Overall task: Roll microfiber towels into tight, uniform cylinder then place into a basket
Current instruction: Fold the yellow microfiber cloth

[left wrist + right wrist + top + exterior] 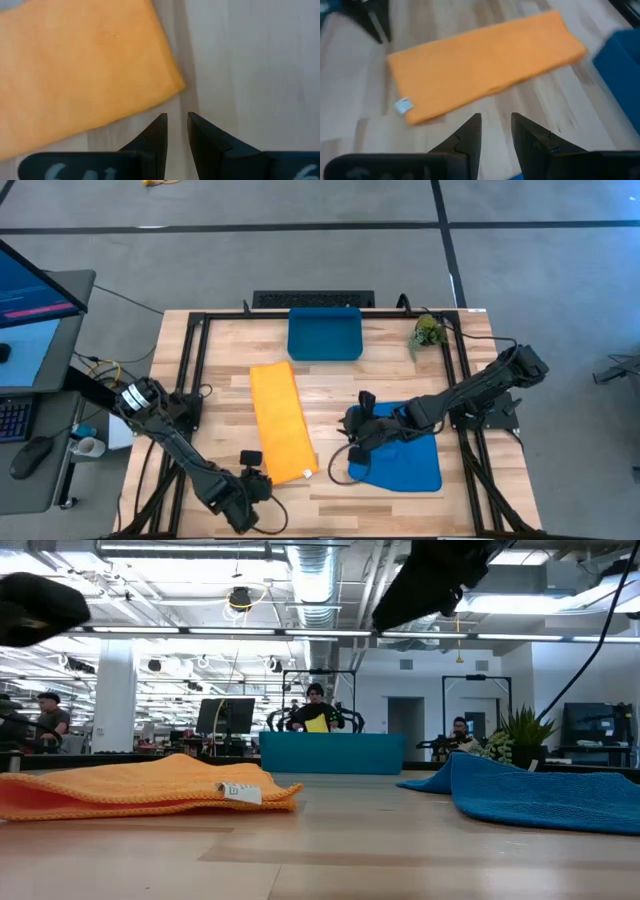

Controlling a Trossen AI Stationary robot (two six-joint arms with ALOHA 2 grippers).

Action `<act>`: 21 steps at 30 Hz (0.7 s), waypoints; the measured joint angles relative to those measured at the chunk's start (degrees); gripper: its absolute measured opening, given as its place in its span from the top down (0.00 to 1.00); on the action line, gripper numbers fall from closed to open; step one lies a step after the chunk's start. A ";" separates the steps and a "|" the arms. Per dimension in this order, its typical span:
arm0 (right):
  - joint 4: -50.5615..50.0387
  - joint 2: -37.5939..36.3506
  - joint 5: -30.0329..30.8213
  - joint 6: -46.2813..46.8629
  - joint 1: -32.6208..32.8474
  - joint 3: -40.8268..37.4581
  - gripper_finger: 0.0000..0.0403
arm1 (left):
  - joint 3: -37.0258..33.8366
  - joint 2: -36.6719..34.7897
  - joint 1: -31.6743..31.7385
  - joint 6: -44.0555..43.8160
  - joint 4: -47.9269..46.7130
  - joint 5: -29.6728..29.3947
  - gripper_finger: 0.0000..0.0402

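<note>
Pale wooden table (330, 385) with a black frame along its edges, standing on a grey floor; at the far right corner a small green plant (428, 332), off the left side a desk with a monitor (30, 310). Beyond the table in the low view, an open office hall with ceiling pipes, strip lights and seated people (316, 712) at desks. Orange towel (279, 420) folded into a long strip, lying flat left of centre, running from mid-table toward the near edge, a small white label (403, 105) at its near end. Blue towel (405, 455) spread loosely at the right, partly rumpled, well apart from the orange one. Dark-blue basket (325, 335) at the far middle of the table, low-walled, nothing inside. Left gripper (176, 125) low over bare wood just beside the near corner of the orange towel, jaws a narrow slit apart, gripping nothing. Right gripper (495, 125) over the left edge of the blue towel, pointing toward the orange towel, jaws slightly apart with only wood visible between them.
</note>
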 joint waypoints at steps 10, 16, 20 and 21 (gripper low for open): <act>9.75 0.95 0.14 -10.72 8.13 0.02 0.68 | 8.43 -0.04 -2.62 3.95 -4.28 -9.57 0.90; 18.38 6.04 0.10 -21.68 10.57 0.00 0.68 | 10.19 -0.07 -2.73 8.83 -1.95 -10.40 0.97; 22.96 10.25 0.11 -26.73 10.43 -0.06 0.68 | 10.20 0.29 -2.70 9.09 -2.28 -10.28 0.99; 24.64 11.36 0.12 -27.16 10.19 0.02 0.68 | 10.14 0.31 -2.68 8.87 -2.21 -10.20 0.99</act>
